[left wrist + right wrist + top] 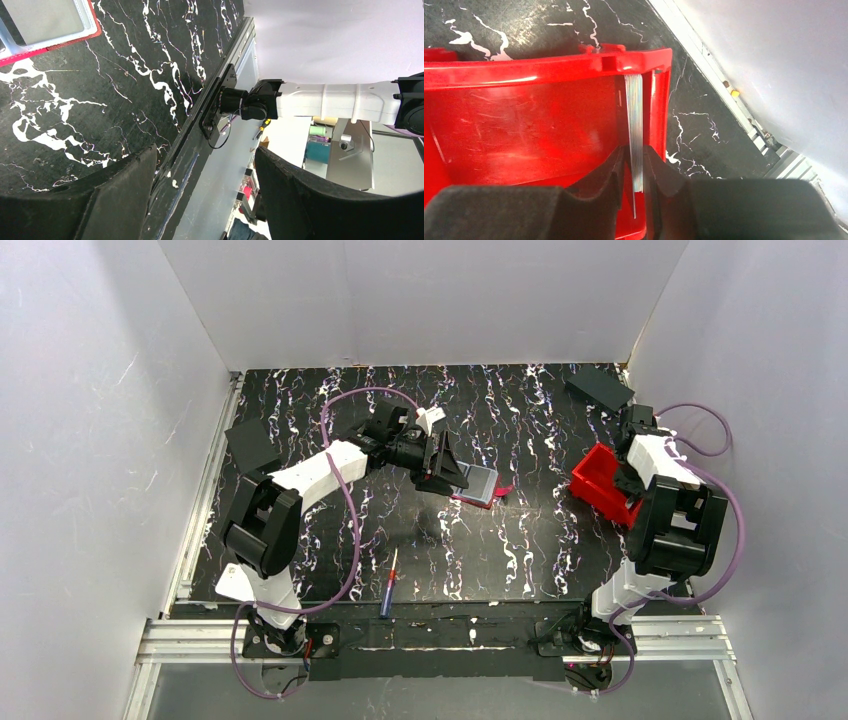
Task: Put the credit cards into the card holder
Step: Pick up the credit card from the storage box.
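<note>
One stack of credit cards (634, 110), standing on edge in a corner of the red bin (524, 70), close against its end wall. Right pincer (635, 157): reaching into the bin, jaws narrowed onto the near end of the stack with a pad on each face. The pinch looks made, though how firm it is cannot be told. Left pincer (205, 165): spread wide, nothing between its fingers, just beside the card holder (478, 483). The holder lies open on the counter (500, 550), well apart from the bin. Handling note: pinch squarely across the whole stack so that no outer card slips free. Withdraw in the cards' own plane, not sideways, since the rim and end wall could catch an edge. Bin probably light; should it ride along with the cards, pause. Carry the stack to the holder, where the left pincer could steady the pocket.
</note>
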Available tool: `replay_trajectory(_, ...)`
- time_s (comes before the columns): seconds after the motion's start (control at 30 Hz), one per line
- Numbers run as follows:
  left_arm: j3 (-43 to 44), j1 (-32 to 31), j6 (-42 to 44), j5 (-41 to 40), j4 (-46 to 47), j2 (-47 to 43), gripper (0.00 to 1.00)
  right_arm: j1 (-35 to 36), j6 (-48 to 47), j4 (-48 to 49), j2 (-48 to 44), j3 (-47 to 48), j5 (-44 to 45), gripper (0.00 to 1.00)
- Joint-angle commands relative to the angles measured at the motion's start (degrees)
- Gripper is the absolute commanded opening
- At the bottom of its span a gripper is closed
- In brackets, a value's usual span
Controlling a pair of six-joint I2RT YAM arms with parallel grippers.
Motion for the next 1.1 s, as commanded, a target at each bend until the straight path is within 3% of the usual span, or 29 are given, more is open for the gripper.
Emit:
replay_trajectory(0.0, -0.6, -0.1, 0.2, 2.1, 0.1, -0.5, 0.7, 0.0, 0.8, -2.3, -2.8, 3.4, 3.1, 0.26)
replay_trajectory(0.37, -0.8, -0.2, 0.0, 2.3, 0.5, -0.8, 0.7, 0.0, 1.0, -2.3, -3.6, 2.6, 2.6, 0.19)
replay_trajectory(0.6, -0.8, -0.1, -0.1, 2.5, 0.7, -0.9, 0.7, -0.9, 0.3, 4.3, -7.4, -2.5, 0.1, 0.15)
replay_trajectory(0.87, -1.0, -0.1, 0.0, 2.3, 0.9, -0.5, 0.7, -2.3, -2.0, 12.2, -11.3, -8.4, -9.1, 0.01)
replay_trajectory(1.07, -1.1, -0.1, 0.2, 2.2, 0.9, -0.9, 0.7, -2.3, 1.0, 14.6, -12.4, -12.0, -15.0, 0.01)
